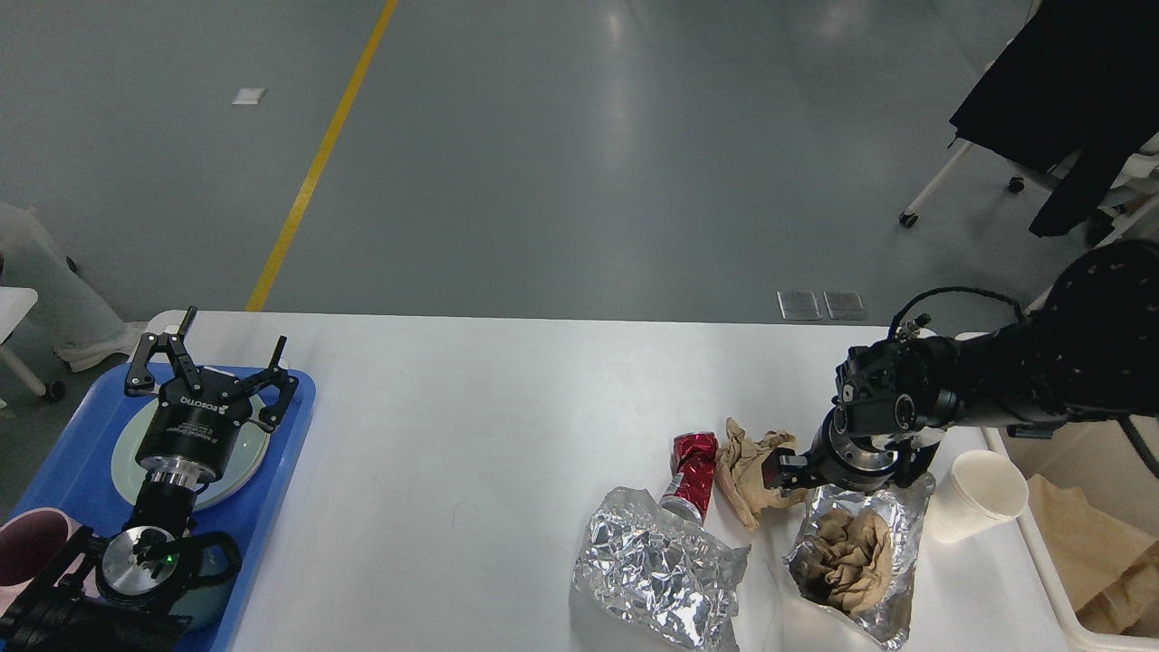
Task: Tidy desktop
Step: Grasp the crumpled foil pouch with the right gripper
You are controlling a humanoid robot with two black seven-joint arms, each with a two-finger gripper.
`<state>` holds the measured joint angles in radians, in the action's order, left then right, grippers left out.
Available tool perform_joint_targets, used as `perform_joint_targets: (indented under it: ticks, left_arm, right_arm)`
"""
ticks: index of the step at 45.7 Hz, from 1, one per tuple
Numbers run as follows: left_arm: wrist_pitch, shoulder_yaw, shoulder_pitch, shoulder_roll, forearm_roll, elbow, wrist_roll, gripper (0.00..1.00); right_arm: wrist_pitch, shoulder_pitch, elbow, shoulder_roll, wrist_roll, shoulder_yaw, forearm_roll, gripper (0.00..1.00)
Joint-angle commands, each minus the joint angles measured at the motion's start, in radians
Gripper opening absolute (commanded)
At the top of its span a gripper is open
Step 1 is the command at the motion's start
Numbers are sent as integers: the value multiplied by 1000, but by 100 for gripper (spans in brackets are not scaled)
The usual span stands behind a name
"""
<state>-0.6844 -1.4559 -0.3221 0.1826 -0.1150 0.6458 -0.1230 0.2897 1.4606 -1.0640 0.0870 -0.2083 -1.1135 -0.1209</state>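
— Where, then, is the desktop seen?
— Across the lower part of the head view, white and round-cornered, with grey floor beyond its far edge. At its left end a blue tray is laid, and on that tray a pale round plate is seen.

— And the left gripper?
— It is held above the plate, fingers spread well apart — nothing is seen between them.

— What is found at the right end?
— A crushed red can is lying just beside a crumpled brown paper. In front of the can, a crumpled foil sheet is spread. To the right, a foil bag with brown paper inside it is seen, and beyond that a white paper cup stands near the table edge. Off that edge, a cream bin is partly shown.

— And the right gripper?
— It is lowered to the brown paper's right edge, just above the foil bag's top. Its fingers are dark and foreshortened; whether they are apart or closed cannot be told.
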Motion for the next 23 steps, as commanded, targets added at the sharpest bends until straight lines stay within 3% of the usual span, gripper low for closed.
perform_joint_targets:
  ticks: [1, 12, 21, 23]
  left_arm:
    - [0, 0, 0, 0, 0, 0, 0, 96]
    - [0, 0, 0, 0, 0, -2, 0, 96]
    - [0, 0, 0, 0, 0, -1, 0, 96]
    - [0, 0, 0, 0, 0, 0, -1, 96]
  right_arm:
    - [-6, -51, 38, -10, 0, 3, 1, 100]
    - [-21, -89, 62, -24, 0, 6, 12, 92]
    - [-122, -132, 75, -32, 0, 15, 21, 76]
    - [-124, -132, 73, -33, 1, 17, 21, 66]
